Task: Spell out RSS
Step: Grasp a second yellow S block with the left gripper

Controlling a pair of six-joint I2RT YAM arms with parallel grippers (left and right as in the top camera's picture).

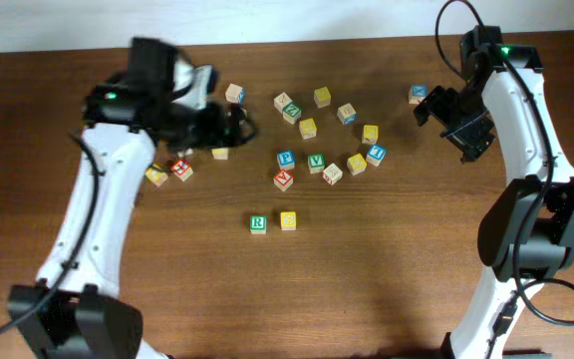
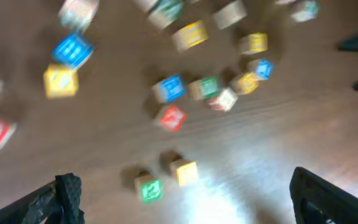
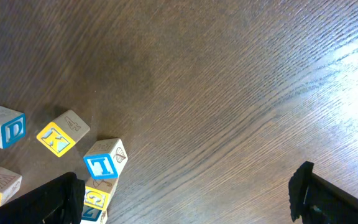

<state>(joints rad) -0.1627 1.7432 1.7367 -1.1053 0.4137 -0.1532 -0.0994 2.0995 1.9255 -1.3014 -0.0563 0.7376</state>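
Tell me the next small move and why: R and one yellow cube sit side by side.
Probably swing the left gripper, jaws open and empty, over the loose yellow cube in the cluster and check its letter. The R cube has the placed yellow cube on its right, so one letter is missing. The overhead view cannot clearly resolve the yellow cubes' letters.

Left wrist view motion-blurred, glare on the table [image 2: 229,186]; other views sharp
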